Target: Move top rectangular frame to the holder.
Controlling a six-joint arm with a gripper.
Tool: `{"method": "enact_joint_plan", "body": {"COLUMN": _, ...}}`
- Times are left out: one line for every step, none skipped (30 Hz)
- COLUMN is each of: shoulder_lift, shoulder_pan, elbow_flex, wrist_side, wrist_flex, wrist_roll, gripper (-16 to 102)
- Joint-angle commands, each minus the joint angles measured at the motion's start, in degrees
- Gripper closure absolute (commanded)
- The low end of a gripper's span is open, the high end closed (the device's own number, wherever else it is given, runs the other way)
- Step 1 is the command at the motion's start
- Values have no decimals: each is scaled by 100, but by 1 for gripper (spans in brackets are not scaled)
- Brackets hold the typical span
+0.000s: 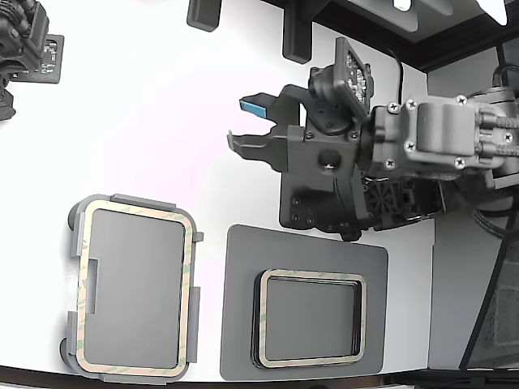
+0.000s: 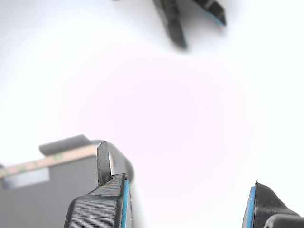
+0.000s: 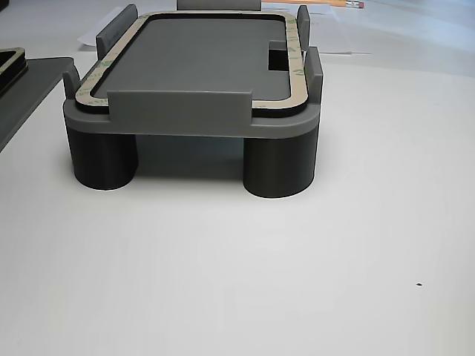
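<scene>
A pale beige rectangular frame (image 1: 136, 290) already lay inside the holder (image 1: 75, 243), seated within the raised rim tabs, so the placing step looked complete or very nearly so. The side-on view agreed: the frame (image 3: 298, 70) sat flat on the holder's (image 3: 185, 119) top deck, bounded by the upright tabs, with the stepped notch showing on its right long side. The holder stood on short round legs on the white table (image 1: 162, 121).

The pincer (image 1: 247, 121) hung above bare table, well apart from the holder and empty, its jaws spread wide with nothing between the blue-padded tips. In the wrist view the pincer (image 2: 187, 199) showed the same wide gap, with only a corner of the holder (image 2: 71, 142) and a strip of the frame (image 2: 47, 161) at the edge of the picture.

Toward the exterior view's right, the stack of like frames (image 1: 312, 318) rested on the flat darker grey plate (image 1: 243, 324), its uppermost beige ring exposed and its black sides visible beneath. How many frames remained in the stack could not be told.

As a judgement, if the task counted one frame, nothing was left but to clear the arm. If another frame was wanted, the next move would call for bringing the pincer over the stack and taking only the thin top ring by an edge, without dragging the ones below.
</scene>
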State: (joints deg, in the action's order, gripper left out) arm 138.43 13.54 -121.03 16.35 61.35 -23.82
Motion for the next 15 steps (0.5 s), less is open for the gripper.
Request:
{"method": "enact_joint_plan", "body": {"shoulder_lift": 1661, "shoulder_pan": -563, "elbow_flex": -1415, "wrist_side": -475, "wrist_flex": -229, "wrist_roll": 1389, "gripper": -14}}
{"method": "enact_joint_plan", "body": {"shoulder_lift": 1854, "shoulder_pan": -703, "elbow_flex": -1600, "wrist_side": -580, "wrist_flex": -343, "wrist_roll": 1503, "gripper": -14}}
{"method": "enact_joint_plan", "body": {"shoulder_lift": 2048, "shoulder_pan": -844, "elbow_flex": -1802, "wrist_side": -686, "wrist_flex": -439, "wrist_roll": 1749, "gripper": -14}}
{"method": "enact_joint_plan", "body": {"shoulder_lift": 2232, "shoulder_pan": -949, "elbow_flex": -1986, "wrist_side": -773, "wrist_flex": -519, "wrist_roll": 1881, "gripper": -14}}
{"method": "enact_joint_plan", "body": {"shoulder_lift": 2399, "shoulder_pan": -1037, "elbow_flex": -2180, "wrist_side": -853, "wrist_flex": -598, "wrist_roll": 1898, "gripper": -14}}
{"method": "enact_joint_plan", "body": {"shoulder_lift": 2566, "shoulder_pan": -1116, "elbow_flex": -2373, "wrist_side": -984, "wrist_flex": -677, "wrist_roll": 1863, "gripper": -14}}
{"method": "enact_joint_plan", "body": {"shoulder_lift": 2646, "shoulder_pan": -1151, "elbow_flex": -2496, "wrist_side": -1046, "wrist_flex": -615, "wrist_roll": 1872, "gripper": -14}}
{"method": "enact_joint_plan", "body": {"shoulder_lift": 2848, "shoulder_pan": -1151, "elbow_flex": -2716, "wrist_side": -1099, "wrist_flex": -589, "wrist_roll": 1925, "gripper": -14}}
{"method": "enact_joint_plan", "body": {"shoulder_lift": 2997, "shoulder_pan": -1151, "elbow_flex": -2839, "wrist_side": -1116, "wrist_flex": -615, "wrist_roll": 1907, "gripper": -14}}
{"method": "enact_joint_plan", "body": {"shoulder_lift": 3032, "shoulder_pan": -1151, "elbow_flex": -2848, "wrist_side": -1099, "wrist_flex": -589, "wrist_roll": 1890, "gripper": -14}}
{"method": "enact_joint_plan", "body": {"shoulder_lift": 3076, "shoulder_pan": -1160, "elbow_flex": -2865, "wrist_side": -1090, "wrist_flex": -580, "wrist_roll": 1881, "gripper": -14}}
{"method": "enact_joint_plan", "body": {"shoulder_lift": 3076, "shoulder_pan": -1222, "elbow_flex": -2865, "wrist_side": -1090, "wrist_flex": -536, "wrist_roll": 1854, "gripper": -14}}
{"method": "enact_joint_plan", "body": {"shoulder_lift": 3085, "shoulder_pan": -1380, "elbow_flex": -3006, "wrist_side": -1178, "wrist_flex": -580, "wrist_roll": 1811, "gripper": -14}}
{"method": "enact_joint_plan", "body": {"shoulder_lift": 3085, "shoulder_pan": -1503, "elbow_flex": -2988, "wrist_side": -1283, "wrist_flex": -545, "wrist_roll": 1802, "gripper": -14}}
{"method": "enact_joint_plan", "body": {"shoulder_lift": 3067, "shoulder_pan": -1512, "elbow_flex": -2997, "wrist_side": -1257, "wrist_flex": -571, "wrist_roll": 1828, "gripper": -14}}
